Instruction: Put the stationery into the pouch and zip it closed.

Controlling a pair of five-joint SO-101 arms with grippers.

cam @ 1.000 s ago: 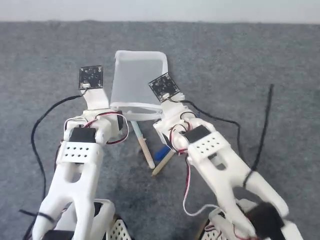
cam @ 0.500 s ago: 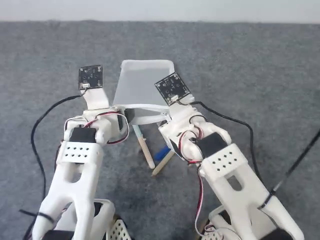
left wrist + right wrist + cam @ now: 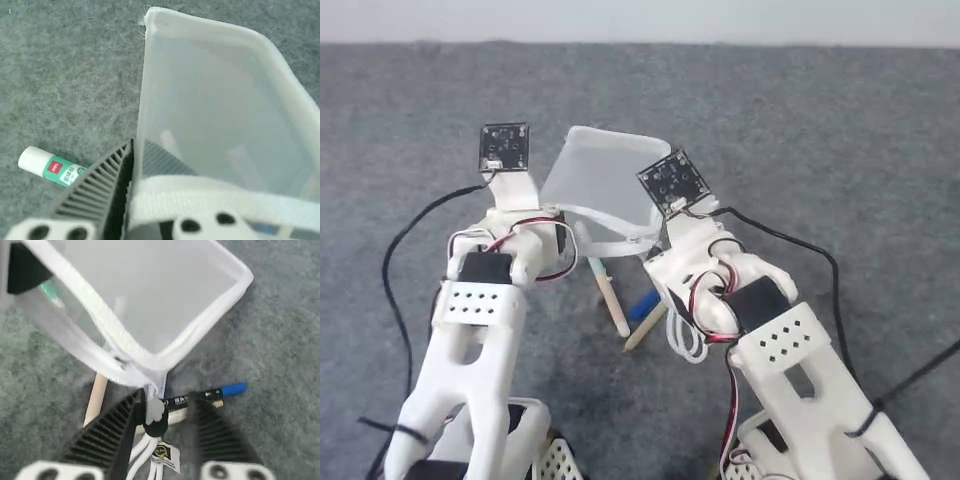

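Note:
A translucent white pouch [image 3: 600, 185] hangs tilted between my two arms above the grey carpet. My left gripper [image 3: 570, 235] is shut on the pouch's zipper band at one near corner [image 3: 132, 150]. At the other near corner my right gripper [image 3: 167, 399] stands open around the zipper pull [image 3: 152, 412], which rests against one finger, its cord and tag dangling below. On the carpet under the pouch lie a wooden pencil [image 3: 613, 295], a blue-capped pen [image 3: 205, 395] and another wooden stick [image 3: 645, 328]. A white and green glue stick [image 3: 47, 167] lies on the carpet beside the pouch.
Grey carpet [image 3: 840, 150] stretches away on all sides, up to a pale wall at the back. Black cables trail across it left [image 3: 395, 250] and right [image 3: 820, 270] of the arms.
The right arm has moved up and a little to the right with the zipper end, and the pouch's far end has swung right. The left arm has shifted only slightly.

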